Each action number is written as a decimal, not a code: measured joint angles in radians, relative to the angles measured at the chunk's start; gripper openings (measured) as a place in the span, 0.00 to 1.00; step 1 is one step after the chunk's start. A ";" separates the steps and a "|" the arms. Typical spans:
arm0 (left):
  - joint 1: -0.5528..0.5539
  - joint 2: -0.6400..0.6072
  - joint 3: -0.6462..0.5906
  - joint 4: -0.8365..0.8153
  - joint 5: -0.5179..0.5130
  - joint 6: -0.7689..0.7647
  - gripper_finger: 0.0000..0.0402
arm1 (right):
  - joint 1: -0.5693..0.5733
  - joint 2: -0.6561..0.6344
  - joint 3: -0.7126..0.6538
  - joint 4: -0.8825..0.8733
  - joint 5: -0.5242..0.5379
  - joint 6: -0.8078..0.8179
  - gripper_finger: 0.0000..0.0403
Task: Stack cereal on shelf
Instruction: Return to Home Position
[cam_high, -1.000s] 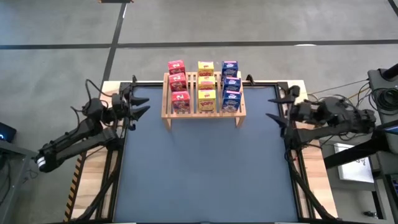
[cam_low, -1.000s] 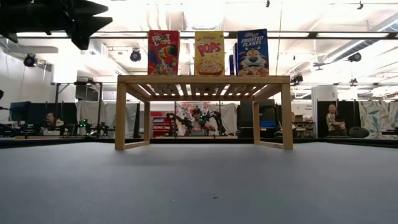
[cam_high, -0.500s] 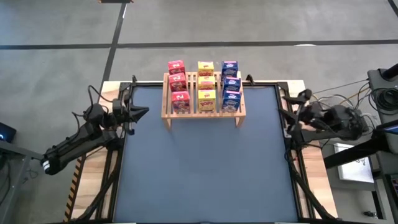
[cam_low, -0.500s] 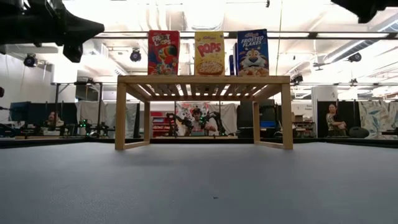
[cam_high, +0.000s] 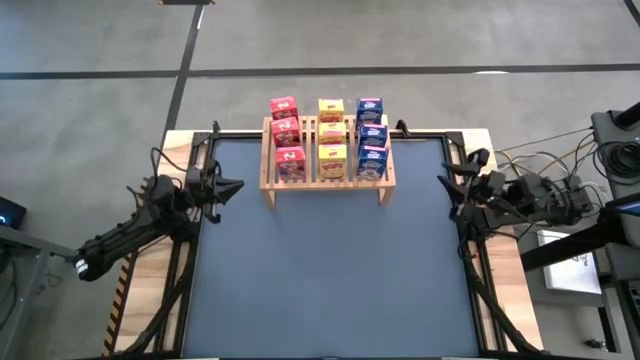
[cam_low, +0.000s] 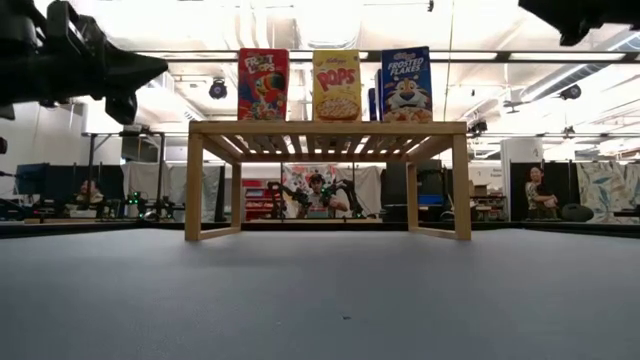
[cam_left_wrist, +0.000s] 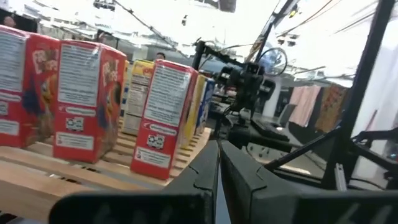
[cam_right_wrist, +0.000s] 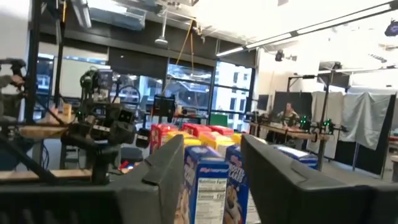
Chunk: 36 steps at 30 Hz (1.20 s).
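Observation:
The light wooden shelf (cam_high: 328, 181) (cam_low: 327, 128) stands on its short legs at the far middle of the table. On its slats stand nine small cereal boxes in three rows running front to back: red (cam_high: 287, 135) (cam_low: 263, 85), yellow (cam_high: 332, 135) (cam_low: 337, 86) and blue (cam_high: 371, 135) (cam_low: 406, 84). My left gripper (cam_high: 238, 186) (cam_left_wrist: 219, 144) hovers shut, left of the shelf, pointing at it. My right gripper (cam_high: 448, 190) (cam_right_wrist: 212, 142) hovers open on the shelf's right, also pointing at it. Neither touches anything.
The blue-grey mat (cam_high: 330, 270) reaches from the shelf to the near edge. Black frame rails (cam_high: 190, 260) and wooden strips run along both table sides. Cables and equipment (cam_high: 600, 190) sit beyond the right edge. People (cam_low: 536, 192) are in the room behind.
My left gripper has shut and drawn a little toward the near edge, sinking lower beside the shelf. My right gripper has also sunk lower while partly closing. The shelf and boxes have not moved.

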 joint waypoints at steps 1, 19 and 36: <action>-0.001 0.000 -0.013 0.021 0.005 -0.005 0.00 | 0.000 0.000 -0.018 0.017 -0.001 -0.007 0.35; -0.012 0.000 -0.044 0.009 0.129 0.031 0.00 | 0.000 -0.058 -0.215 0.120 0.007 0.010 0.03; -0.011 0.001 -0.045 -0.067 -0.058 0.149 0.00 | 0.000 -0.056 -0.335 0.189 0.010 0.062 0.02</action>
